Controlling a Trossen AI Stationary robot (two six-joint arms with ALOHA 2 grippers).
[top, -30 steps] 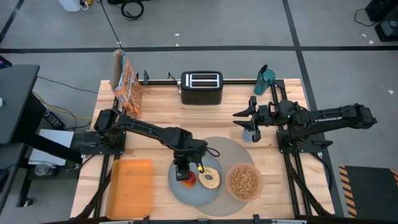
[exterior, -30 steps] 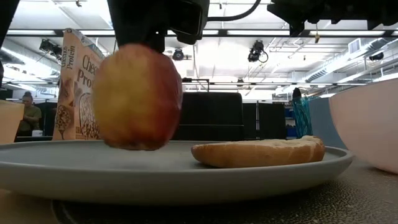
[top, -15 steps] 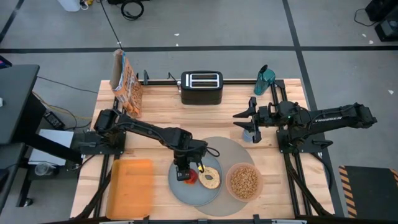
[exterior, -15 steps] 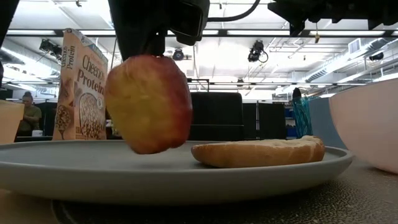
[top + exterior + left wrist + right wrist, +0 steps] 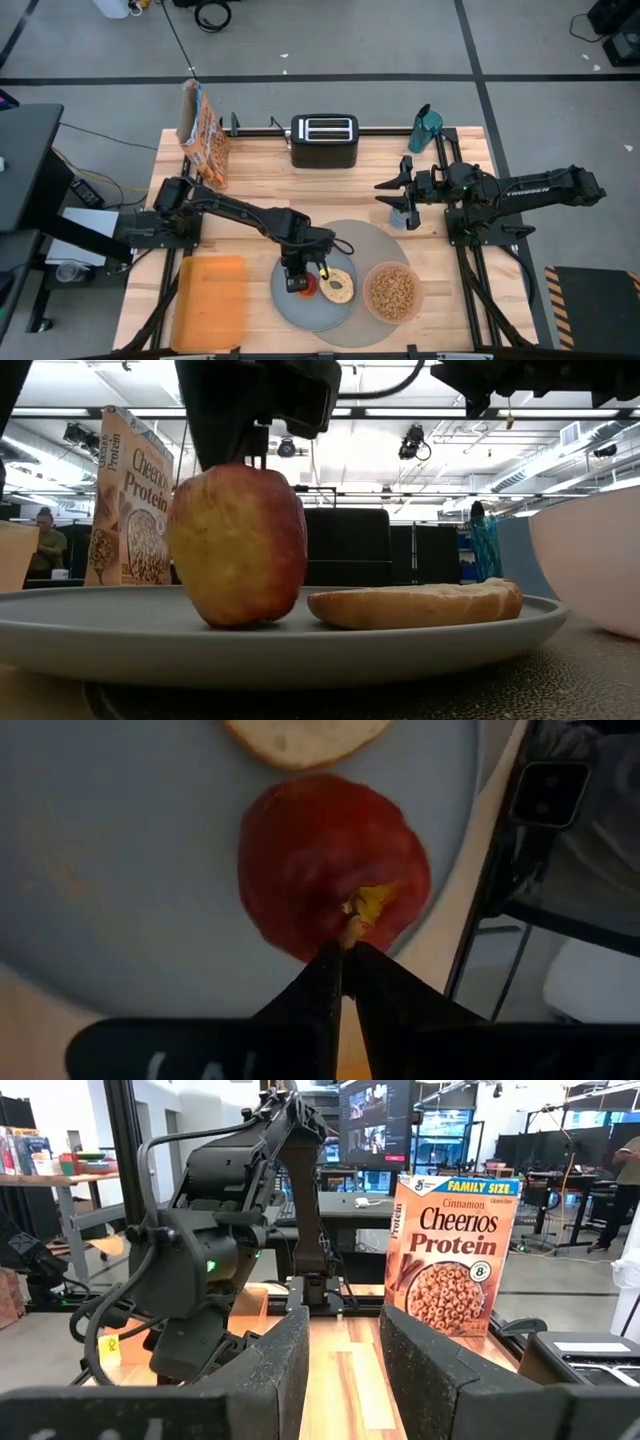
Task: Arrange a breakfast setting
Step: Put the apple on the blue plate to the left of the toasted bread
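Observation:
A red apple (image 5: pixel 240 545) stands on the grey-blue plate (image 5: pixel 300 645), close beside the bagel (image 5: pixel 415 603). The plate lies on the round grey mat (image 5: pixel 375 240), and the pink bowl (image 5: pixel 392 291) of brown cereal sits next to it. My left gripper (image 5: pixel 345 960) is right above the apple and shut on its stem. Over the table's right side my right gripper (image 5: pixel 345 1345) waits level and open, with nothing between its fingers. The teal tumbler (image 5: pixel 425 128) stands at the far right corner. My left gripper pinches the apple's stem (image 5: pixel 352 925) between its two fingertips. The fingers slant steeply down onto it from above. The apple stands upright below them, its bottom on the plate (image 5: pixel 120 870) next to the bagel (image 5: pixel 305 735).
A black toaster (image 5: pixel 324 140) stands at the far middle edge and a cereal box (image 5: pixel 203 135) at the far left. An orange tray (image 5: pixel 210 302) lies near the front left. The bowl's wall (image 5: pixel 590 560) rises just right of the plate.
The apple hung tilted and swinging just above the plate from my left gripper. It has sunk onto the plate and now stands upright, a little closer to the bagel. The gripper has stayed shut on the stem.

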